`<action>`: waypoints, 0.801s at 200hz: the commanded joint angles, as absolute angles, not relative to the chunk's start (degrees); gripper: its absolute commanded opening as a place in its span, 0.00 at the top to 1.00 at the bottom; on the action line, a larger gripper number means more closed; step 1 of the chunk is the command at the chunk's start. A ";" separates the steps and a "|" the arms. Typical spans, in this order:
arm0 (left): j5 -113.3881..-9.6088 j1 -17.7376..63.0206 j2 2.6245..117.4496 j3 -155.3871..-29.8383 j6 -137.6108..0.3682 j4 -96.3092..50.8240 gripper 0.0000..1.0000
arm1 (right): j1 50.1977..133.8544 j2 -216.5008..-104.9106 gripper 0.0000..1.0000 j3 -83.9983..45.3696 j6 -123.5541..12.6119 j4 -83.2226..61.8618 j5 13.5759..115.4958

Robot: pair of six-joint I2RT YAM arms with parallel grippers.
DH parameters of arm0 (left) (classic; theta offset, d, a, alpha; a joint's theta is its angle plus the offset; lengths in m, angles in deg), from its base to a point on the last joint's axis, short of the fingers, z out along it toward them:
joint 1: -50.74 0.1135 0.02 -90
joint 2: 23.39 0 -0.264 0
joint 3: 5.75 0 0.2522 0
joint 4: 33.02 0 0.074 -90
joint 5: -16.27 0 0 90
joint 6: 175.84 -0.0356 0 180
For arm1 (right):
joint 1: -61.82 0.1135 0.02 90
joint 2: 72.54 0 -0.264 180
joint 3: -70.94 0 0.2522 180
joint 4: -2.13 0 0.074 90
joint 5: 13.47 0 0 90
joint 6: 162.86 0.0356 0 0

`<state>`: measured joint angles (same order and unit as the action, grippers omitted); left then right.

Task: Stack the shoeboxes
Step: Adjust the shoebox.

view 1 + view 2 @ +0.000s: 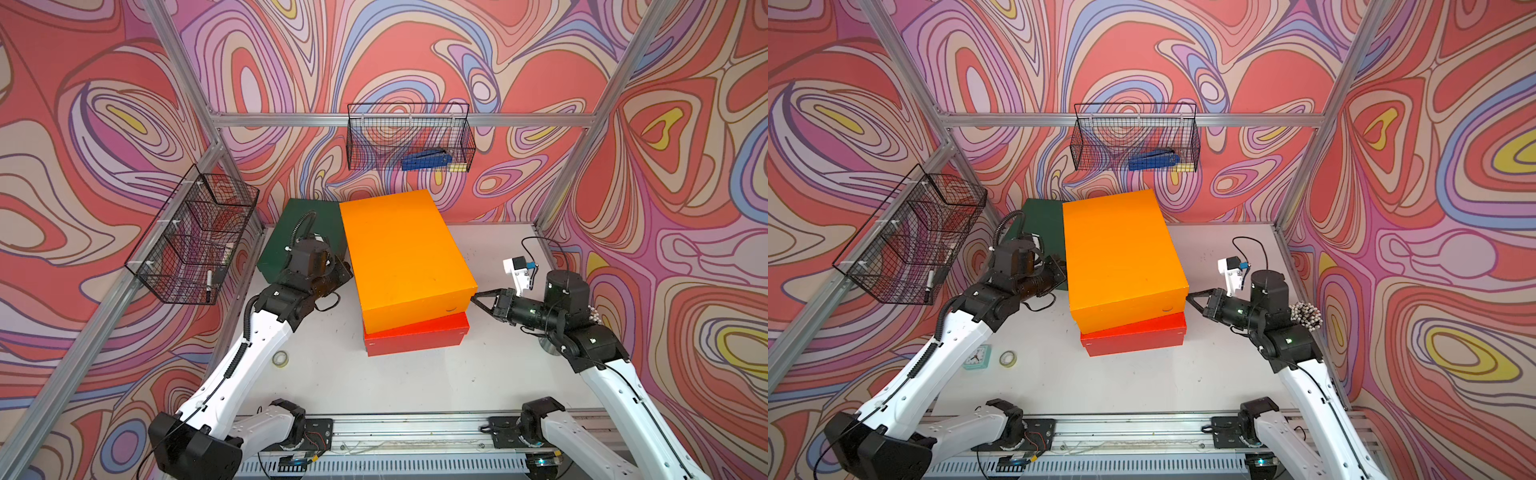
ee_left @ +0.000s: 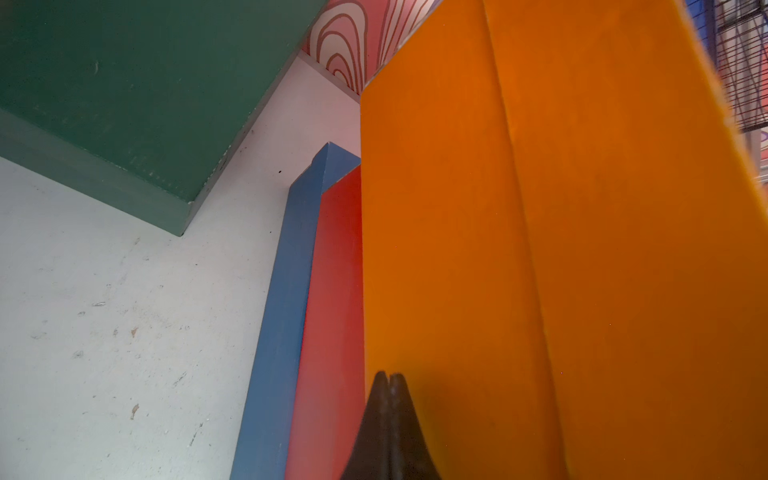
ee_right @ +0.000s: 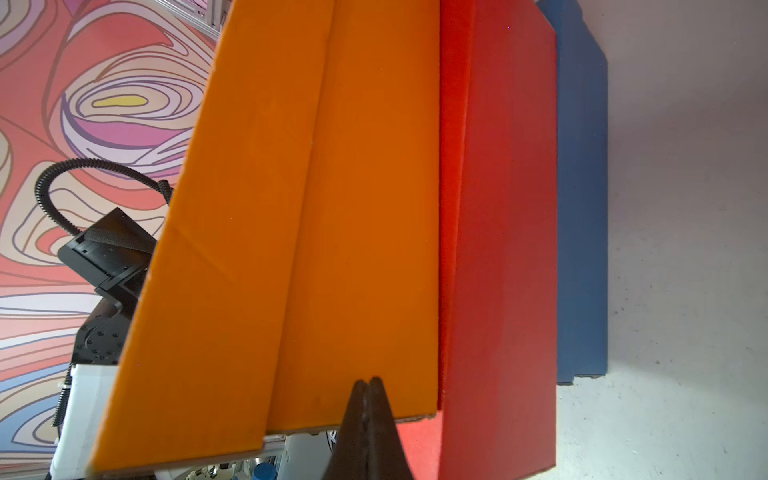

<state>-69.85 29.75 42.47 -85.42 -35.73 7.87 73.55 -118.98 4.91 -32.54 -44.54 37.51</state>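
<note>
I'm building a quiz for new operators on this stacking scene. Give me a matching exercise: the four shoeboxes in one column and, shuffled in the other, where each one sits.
Things:
1. orange shoebox
2. red shoebox
3. blue shoebox
4. green shoebox

Places:
A. lowest in the pile, on the table
B. on the table, apart from the pile
C. uppermost in the pile
D. sandwiched between two other boxes

Pairs: 1-C, 2-D, 3-A, 4-B

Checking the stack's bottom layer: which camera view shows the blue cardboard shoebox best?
The right wrist view: the blue cardboard shoebox shows a long side, beneath the red cardboard shoebox. The left wrist view shows only a narrow strip of it. Both top views hide it entirely.
</note>
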 commanded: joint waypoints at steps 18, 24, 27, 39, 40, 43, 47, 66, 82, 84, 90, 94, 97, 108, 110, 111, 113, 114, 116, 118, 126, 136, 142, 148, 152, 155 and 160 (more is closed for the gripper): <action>-72.29 30.78 42.09 -87.50 -36.86 10.01 1.00 | 73.91 -123.79 1.00 0.44 -39.93 -52.83 48.53; -72.38 31.15 42.15 -87.52 -37.10 10.09 1.00 | 73.93 -125.39 1.00 -0.13 -40.80 -53.06 49.68; -72.28 31.35 42.28 -87.62 -37.19 10.09 1.00 | 73.92 -126.26 1.00 -0.32 -41.16 -52.98 50.06; -71.13 32.62 43.27 -88.31 -37.62 10.03 1.00 | 73.86 -129.39 1.00 -0.88 -42.05 -51.18 50.85; -70.94 32.83 43.42 -88.45 -37.65 10.06 1.00 | 73.86 -129.39 1.00 -0.88 -42.05 -51.18 50.85; -70.56 33.12 43.77 -88.76 -37.79 10.17 1.00 | 73.84 -130.11 1.00 -1.00 -42.17 -50.78 51.02; -70.05 33.49 44.34 -89.27 -37.91 10.28 1.00 | 73.80 -130.94 1.00 -1.20 -42.27 -50.11 51.20; -68.04 34.30 47.21 -91.25 -38.68 9.86 1.00 | 73.85 -134.64 1.00 -2.90 -42.45 -47.44 51.23; -66.58 34.23 49.41 -92.47 -39.04 8.60 1.00 | 73.81 -136.81 1.00 -3.72 -41.78 -45.08 50.52; -66.40 34.22 49.67 -92.64 -39.07 8.40 1.00 | 73.83 -136.99 1.00 -3.73 -41.69 -44.82 50.34; -65.88 34.23 50.49 -93.14 -39.08 7.90 1.00 | 73.81 -137.58 1.00 -3.88 -41.32 -43.99 49.71; -65.49 34.29 51.07 -93.55 -39.09 7.62 1.00 | 73.83 -138.01 1.00 -4.04 -41.12 -43.55 49.38; -65.27 34.30 51.51 -93.76 -39.08 7.32 1.00 | 73.78 -138.24 1.00 -4.02 -40.98 -43.20 49.16; -64.26 34.22 53.03 -94.47 -39.08 6.54 1.00 | 73.79 -138.99 1.00 -4.08 -40.56 -42.35 48.83; -64.13 34.22 53.28 -94.59 -39.08 6.50 1.00 | 73.78 -139.10 1.00 -4.08 -40.46 -42.27 48.78; -64.01 34.26 53.44 -94.66 -39.08 6.50 1.00 | 73.82 -139.17 1.00 -4.08 -40.48 -42.24 48.77; -63.81 34.23 53.67 -94.85 -39.04 6.47 1.00 | 73.83 -139.27 1.00 -4.08 -40.40 -42.16 48.81; -63.76 34.22 53.77 -94.89 -39.02 6.39 1.00 | 73.80 -139.35 1.00 -4.08 -40.37 -42.14 48.78; -63.59 34.24 54.02 -95.00 -39.00 6.27 1.00 | 73.78 -139.41 1.00 -4.08 -40.34 -42.13 48.77; -63.44 34.22 54.28 -95.09 -39.00 6.17 1.00 | 73.78 -139.49 1.00 -4.13 -40.29 -42.09 48.81; -62.78 34.22 55.17 -95.45 -38.95 5.83 1.00 | 73.82 -139.69 1.00 -4.16 -40.25 -41.89 48.85; -61.92 34.24 56.10 -95.94 -38.66 5.12 1.00 | 73.83 -139.82 1.00 -4.17 -40.17 -41.61 48.82; -61.56 34.23 56.63 -96.33 -38.51 4.90 1.00 | 73.83 -139.92 1.00 -4.24 -40.16 -41.60 48.85; -60.98 34.26 57.07 -96.69 -38.43 4.65 1.00 | 73.78 -140.01 1.00 -4.41 -40.25 -41.65 48.91; -60.79 34.22 57.27 -96.84 -38.38 4.59 1.00 | 73.81 -140.02 1.00 -4.50 -40.31 -41.71 49.05; -60.77 34.25 57.37 -96.99 -38.38 4.64 1.00 | 73.78 -140.12 1.00 -4.64 -40.33 -41.84 49.17; -60.86 34.26 57.46 -97.11 -38.38 4.66 1.00 | 73.79 -140.21 1.00 -4.85 -40.42 -41.99 49.32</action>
<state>-63.18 34.21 56.62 -94.60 -38.09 6.87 73.55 -139.72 -2.92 -40.32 -43.20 49.27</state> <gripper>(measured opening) 0.047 0.042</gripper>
